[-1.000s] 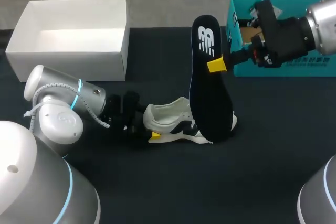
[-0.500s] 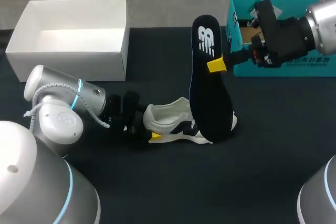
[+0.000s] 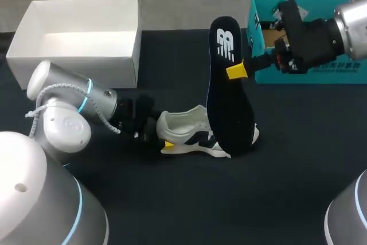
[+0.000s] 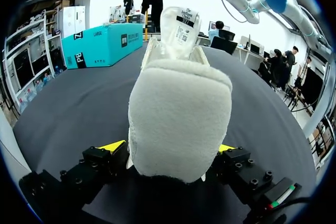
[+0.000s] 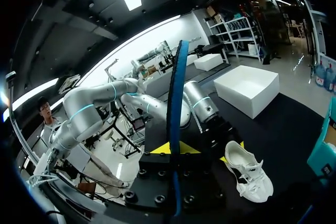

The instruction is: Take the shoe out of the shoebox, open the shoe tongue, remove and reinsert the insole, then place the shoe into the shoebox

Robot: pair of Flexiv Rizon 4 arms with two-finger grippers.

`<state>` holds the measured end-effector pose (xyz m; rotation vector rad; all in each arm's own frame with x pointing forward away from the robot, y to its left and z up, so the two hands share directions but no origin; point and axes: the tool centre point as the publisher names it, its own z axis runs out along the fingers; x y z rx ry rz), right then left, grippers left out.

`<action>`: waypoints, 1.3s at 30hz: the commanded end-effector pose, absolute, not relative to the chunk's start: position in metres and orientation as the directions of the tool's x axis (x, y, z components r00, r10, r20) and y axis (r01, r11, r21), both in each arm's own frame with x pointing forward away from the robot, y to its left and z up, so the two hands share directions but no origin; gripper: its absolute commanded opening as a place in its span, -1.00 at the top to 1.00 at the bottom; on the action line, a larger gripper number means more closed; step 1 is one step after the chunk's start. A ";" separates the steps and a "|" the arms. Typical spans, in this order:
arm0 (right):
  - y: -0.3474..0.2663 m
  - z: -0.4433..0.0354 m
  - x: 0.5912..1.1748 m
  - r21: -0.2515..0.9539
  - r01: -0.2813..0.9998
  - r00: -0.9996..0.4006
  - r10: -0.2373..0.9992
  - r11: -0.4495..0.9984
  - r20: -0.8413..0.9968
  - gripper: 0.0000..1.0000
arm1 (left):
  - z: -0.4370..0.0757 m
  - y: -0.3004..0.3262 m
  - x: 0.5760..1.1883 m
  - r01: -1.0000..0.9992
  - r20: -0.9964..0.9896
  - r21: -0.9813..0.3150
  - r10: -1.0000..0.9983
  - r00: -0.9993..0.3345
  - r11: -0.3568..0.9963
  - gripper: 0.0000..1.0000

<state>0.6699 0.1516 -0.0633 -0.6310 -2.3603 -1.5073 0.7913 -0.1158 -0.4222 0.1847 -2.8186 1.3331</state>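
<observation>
A white shoe (image 3: 192, 133) with dark side marks lies on the black table, toe pointing right. My left gripper (image 3: 162, 137) stands open at its heel. In the left wrist view the padded heel (image 4: 178, 114) fills the space between the left gripper's (image 4: 169, 149) yellow tips. My right gripper (image 3: 239, 72) is shut on the black insole (image 3: 229, 98), which stands almost upright with its lower end at the shoe's front. Seen from the right wrist, the insole (image 5: 177, 93) shows edge-on between the right gripper's (image 5: 176, 148) tips, with the shoe (image 5: 249, 174) on the table beyond.
An open white shoebox (image 3: 74, 64) sits at the back left, also visible as the white shoebox (image 5: 247, 90) in the right wrist view. A teal box (image 3: 256, 24) stands at the back right behind my right arm. The dark table stretches in front of the shoe.
My left arm has shifted slightly and its fingers have spread a little wider around the heel. The right arm and the insole have stayed put.
</observation>
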 end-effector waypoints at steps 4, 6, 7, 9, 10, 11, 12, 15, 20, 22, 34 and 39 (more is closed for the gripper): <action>0.154 -0.064 0.671 0.787 0.496 -0.868 0.215 0.366 0.447 1.00 | -0.415 -0.119 0.791 -0.121 0.071 -0.734 -0.102 -0.992 0.669 -1.00; 0.154 -0.064 0.671 0.787 0.496 -0.868 0.215 0.366 0.447 1.00 | -0.415 -0.119 0.791 -0.121 0.071 -0.734 -0.102 -0.992 0.669 -1.00; 0.154 -0.064 0.671 0.787 0.496 -0.868 0.215 0.366 0.447 1.00 | -0.415 -0.119 0.791 -0.121 0.071 -0.734 -0.102 -0.992 0.669 -1.00; 0.154 -0.064 0.671 0.787 0.496 -0.868 0.215 0.366 0.447 1.00 | -0.415 -0.119 0.791 -0.121 0.071 -0.734 -0.102 -0.992 0.669 -1.00; 0.154 -0.064 0.671 0.787 0.496 -0.868 0.215 0.366 0.447 1.00 | -0.415 -0.119 0.791 -0.121 0.071 -0.734 -0.102 -0.992 0.669 -1.00; 0.154 -0.064 0.671 0.787 0.496 -0.868 0.215 0.366 0.447 1.00 | -0.415 -0.119 0.791 -0.121 0.071 -0.734 -0.102 -0.992 0.669 -1.00; 0.154 -0.064 0.671 0.787 0.496 -0.868 0.215 0.366 0.447 1.00 | -0.415 -0.119 0.791 -0.121 0.071 -0.734 -0.102 -0.992 0.669 -1.00; 0.154 -0.064 0.671 0.787 0.496 -0.868 0.215 0.366 0.447 1.00 | -0.415 -0.119 0.791 -0.121 0.071 -0.734 -0.102 -0.992 0.669 -1.00; 0.154 -0.064 0.671 0.787 0.496 -0.868 0.215 0.366 0.447 1.00 | -0.408 -0.116 0.787 -0.085 0.034 -0.693 -0.085 -0.996 0.715 -1.00; 0.154 -0.064 0.671 0.787 0.496 -0.868 0.215 0.366 0.447 1.00 | -0.406 -0.114 0.786 -0.087 0.035 -0.688 -0.087 -0.996 0.721 -1.00; 0.154 -0.064 0.671 0.787 0.496 -0.868 0.215 0.366 0.447 1.00 | -0.393 -0.102 0.786 -0.062 0.034 -0.568 -0.052 -0.998 0.821 -1.00; 0.154 -0.064 0.671 0.787 0.496 -0.868 0.215 0.366 0.447 1.00 | -0.386 -0.097 0.788 -0.071 0.033 -0.483 -0.063 -0.997 0.873 -1.00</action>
